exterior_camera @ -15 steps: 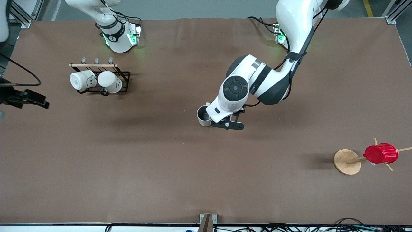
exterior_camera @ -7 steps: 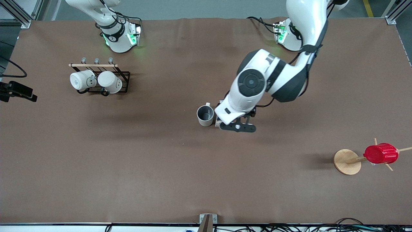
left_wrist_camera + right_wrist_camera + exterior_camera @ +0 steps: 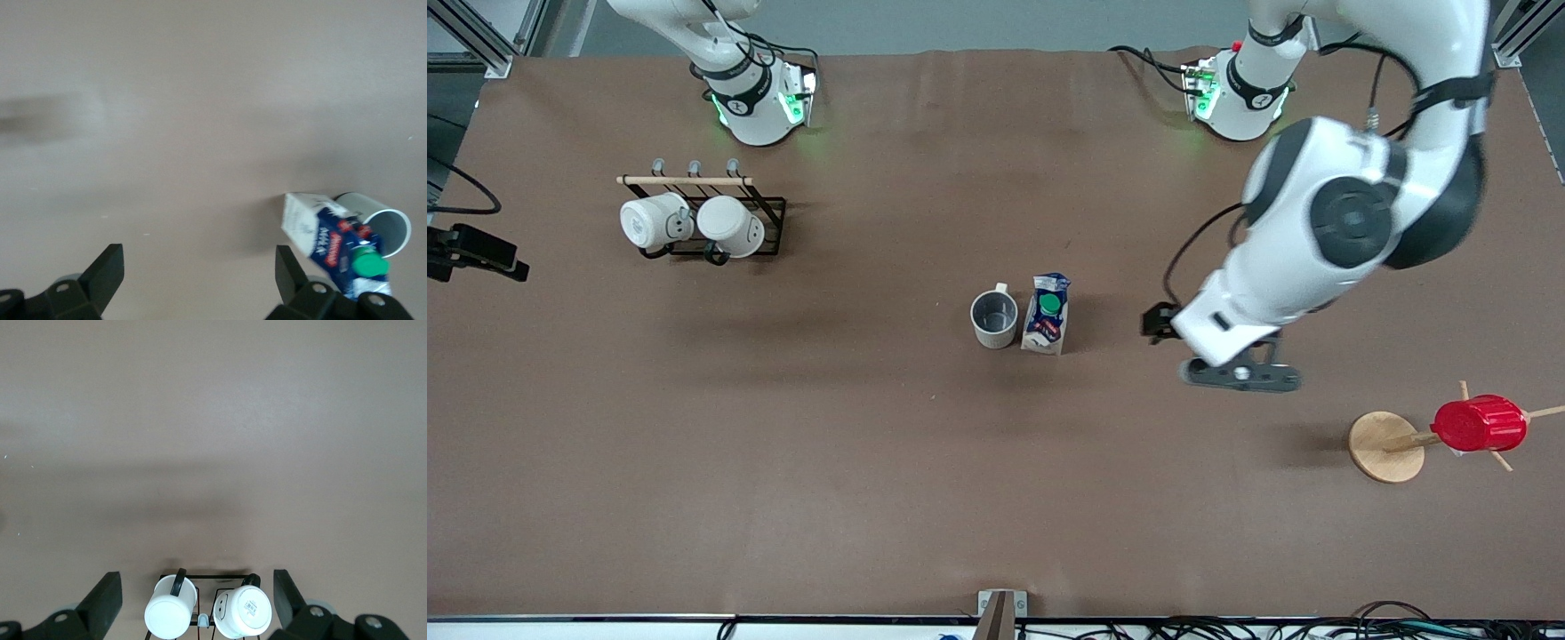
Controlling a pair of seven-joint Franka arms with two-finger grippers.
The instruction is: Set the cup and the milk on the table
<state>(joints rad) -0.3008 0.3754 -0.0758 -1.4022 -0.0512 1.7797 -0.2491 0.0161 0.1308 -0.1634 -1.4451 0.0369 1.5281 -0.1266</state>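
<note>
Brown worktop (image 3: 854, 462) has the cup (image 3: 994, 319) and the milk (image 3: 1047, 314) standing upright just beside each other, maybe touching. Left pincer (image 3: 199, 275) hangs over the worktop, wide open and holding nothing. Right pincer (image 3: 197, 595) waits above the white mugs (image 3: 208, 613), wide open and holding nothing too.

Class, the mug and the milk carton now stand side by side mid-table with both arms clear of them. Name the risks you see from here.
1. The milk stands right beside the cup, so a knock to one would likely topple the other.
2. The open left gripper hangs over bare table near the wooden stand holding the red cup; a careless swing might hit it.
3. The right gripper is open over the mug rack.
</note>
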